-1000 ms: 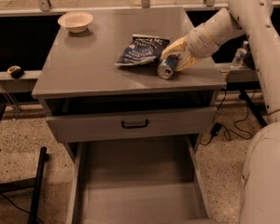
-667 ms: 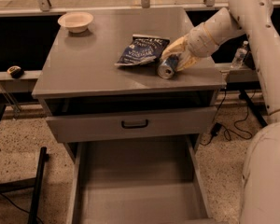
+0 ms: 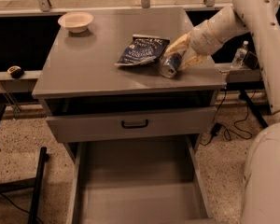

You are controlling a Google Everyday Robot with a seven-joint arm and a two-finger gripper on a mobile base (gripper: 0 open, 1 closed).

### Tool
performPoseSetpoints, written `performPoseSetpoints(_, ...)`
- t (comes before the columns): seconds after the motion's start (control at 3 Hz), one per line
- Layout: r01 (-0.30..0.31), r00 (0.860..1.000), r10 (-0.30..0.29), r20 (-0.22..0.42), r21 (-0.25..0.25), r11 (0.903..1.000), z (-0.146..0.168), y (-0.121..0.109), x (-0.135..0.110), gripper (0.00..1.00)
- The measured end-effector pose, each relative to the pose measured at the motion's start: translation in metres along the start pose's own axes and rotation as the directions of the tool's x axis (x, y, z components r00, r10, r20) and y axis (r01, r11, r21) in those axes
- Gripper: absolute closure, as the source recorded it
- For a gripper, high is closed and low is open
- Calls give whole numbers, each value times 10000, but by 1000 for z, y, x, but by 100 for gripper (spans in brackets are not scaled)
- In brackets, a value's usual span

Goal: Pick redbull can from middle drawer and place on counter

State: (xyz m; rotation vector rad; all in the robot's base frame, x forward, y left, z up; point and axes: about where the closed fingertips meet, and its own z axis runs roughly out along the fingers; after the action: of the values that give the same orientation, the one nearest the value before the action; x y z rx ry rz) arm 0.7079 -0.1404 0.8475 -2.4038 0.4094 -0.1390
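Note:
The redbull can (image 3: pixel 170 66) lies tilted on the right side of the counter (image 3: pixel 93 64), its silver end facing me. My gripper (image 3: pixel 176 56) reaches in from the right, and its yellowish fingers (image 3: pixel 179 43) are opening around the can's body. The can's lower end is at the counter surface, just right of a dark blue snack bag (image 3: pixel 142 50). The middle drawer (image 3: pixel 135 190) is pulled out below, and its bare floor holds nothing.
A white bowl (image 3: pixel 75 20) sits at the counter's back left. A closed drawer front with a black handle (image 3: pixel 134 123) is above the open tray. A plastic bottle (image 3: pixel 239 55) stands on a ledge to the right. My arm (image 3: pixel 256 13) crosses the right side.

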Motion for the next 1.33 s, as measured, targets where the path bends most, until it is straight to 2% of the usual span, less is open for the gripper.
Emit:
performPoseSetpoints(0.33, 0, 10000, 0, 0, 1, 10000, -6, -7, -1, 0)
performPoseSetpoints(1.33, -132, 9999, 133, -66, 227, 9997, -20, -12, 1, 0)
